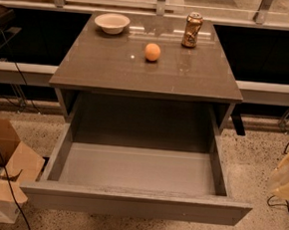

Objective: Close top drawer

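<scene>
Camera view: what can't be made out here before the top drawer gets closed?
Gripper: low at the right edge, beside the top drawer, partly cut off by the frame.
Outer front of the top drawer: seen at a steep angle.
Can: label blurred.
Box: cut by the left edge.

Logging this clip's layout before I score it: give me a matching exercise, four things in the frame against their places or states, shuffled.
Things:
1. top drawer
2. bowl
3. can
4. hand

Places or states:
A. back right of the cabinet top
B. right edge of the view, apart from the drawer
C. pulled out, open
D. back left of the cabinet top

Pairs: 1-C, 2-D, 3-A, 4-B
</scene>
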`<state>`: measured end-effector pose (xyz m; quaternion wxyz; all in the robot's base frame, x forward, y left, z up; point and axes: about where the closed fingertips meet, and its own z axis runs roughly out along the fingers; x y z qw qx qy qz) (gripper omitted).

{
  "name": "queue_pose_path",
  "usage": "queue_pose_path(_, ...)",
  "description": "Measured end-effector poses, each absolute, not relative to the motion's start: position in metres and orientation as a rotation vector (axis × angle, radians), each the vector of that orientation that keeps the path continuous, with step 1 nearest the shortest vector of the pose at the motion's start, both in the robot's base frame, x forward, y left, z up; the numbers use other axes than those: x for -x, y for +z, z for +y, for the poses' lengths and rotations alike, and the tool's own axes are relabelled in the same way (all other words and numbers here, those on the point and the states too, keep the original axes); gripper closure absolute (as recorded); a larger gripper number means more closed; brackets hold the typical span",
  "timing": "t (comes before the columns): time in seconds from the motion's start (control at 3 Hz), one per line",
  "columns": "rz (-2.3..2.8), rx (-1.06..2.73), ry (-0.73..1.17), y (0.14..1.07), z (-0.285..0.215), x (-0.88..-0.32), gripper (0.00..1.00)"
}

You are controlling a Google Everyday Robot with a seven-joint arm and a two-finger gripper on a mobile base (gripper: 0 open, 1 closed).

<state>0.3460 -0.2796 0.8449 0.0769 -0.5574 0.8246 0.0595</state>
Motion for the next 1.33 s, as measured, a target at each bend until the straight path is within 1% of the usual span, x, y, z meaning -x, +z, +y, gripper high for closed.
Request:
queue_pose_path(0.33,2.479,1.7,0.152,0.843,-0.278,-0.347,1.0)
queue_pose_path(1.0,2.555,1.686,0.356,0.759,-0.257,-0.332,1.0)
queue_pose_path(1.33,2.546,1.651,0.447,0.718,-0.235,-0.322,1.0)
